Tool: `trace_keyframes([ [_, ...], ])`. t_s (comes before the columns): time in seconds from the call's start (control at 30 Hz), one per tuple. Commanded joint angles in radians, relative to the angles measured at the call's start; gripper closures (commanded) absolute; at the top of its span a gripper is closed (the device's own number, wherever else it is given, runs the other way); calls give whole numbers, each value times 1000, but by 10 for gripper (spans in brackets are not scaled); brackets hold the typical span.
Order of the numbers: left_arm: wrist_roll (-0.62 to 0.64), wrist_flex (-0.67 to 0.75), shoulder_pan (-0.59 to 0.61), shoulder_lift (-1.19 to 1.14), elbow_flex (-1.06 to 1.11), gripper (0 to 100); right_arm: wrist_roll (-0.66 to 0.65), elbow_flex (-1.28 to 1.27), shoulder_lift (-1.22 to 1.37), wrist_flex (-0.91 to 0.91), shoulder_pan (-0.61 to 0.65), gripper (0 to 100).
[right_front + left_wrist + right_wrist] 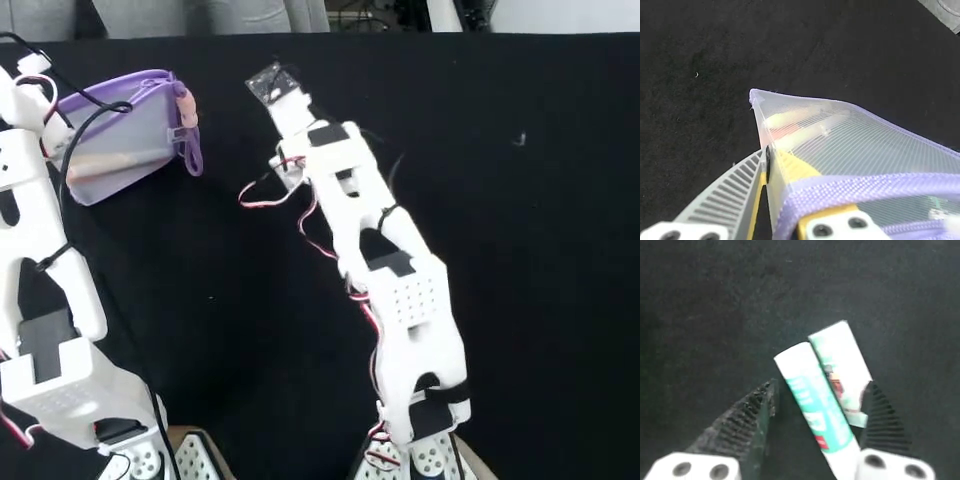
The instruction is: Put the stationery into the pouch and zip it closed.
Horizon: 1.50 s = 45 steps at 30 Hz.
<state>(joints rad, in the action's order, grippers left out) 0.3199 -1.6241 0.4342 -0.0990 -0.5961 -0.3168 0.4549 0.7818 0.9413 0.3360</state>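
The left gripper (pixel 769 159) is clamped on 1 end of the pouch (pixel 855 145), a translucent ribbed plastic bag with woven purple trim; pale stick shapes show through its wall. Well apart from the pouch, off its zip-pull end, the right gripper (pixel 818 388) hangs with its jaws apart astride 2 pieces on the black table (pixel 715 300): a smooth round glue stick (pixel 810 390) and a flat white block (pixel 840 357) touching it. Their long axes run roughly along the jaws. This gripper is the nearer, and I judge a grasp comes first, then carrying toward the pouch's mouth.
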Motion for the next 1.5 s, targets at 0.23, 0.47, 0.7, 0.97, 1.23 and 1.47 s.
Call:
trace_keyframes([
  [0.23, 0, 17, 10, 32, -8, 970, -97, 360, 122, 315, 0, 971],
  [0.47, 0, 17, 10, 32, -7, 970, -149, 499, 171, 433, 9, 949],
  [0.7, 3, 17, 10, 32, -7, 970, -144, 529, 236, 436, 12, 781],
  [0.97, 3, 17, 10, 32, -7, 970, -160, 530, 260, 422, 43, 809],
  [1.23, 6, 20, -12, 40, -18, 970, -186, 725, 260, 559, 37, 941],
  [1.47, 0, -84, -154, 34, -200, 970, -186, 1069, 266, 801, 34, 942],
])
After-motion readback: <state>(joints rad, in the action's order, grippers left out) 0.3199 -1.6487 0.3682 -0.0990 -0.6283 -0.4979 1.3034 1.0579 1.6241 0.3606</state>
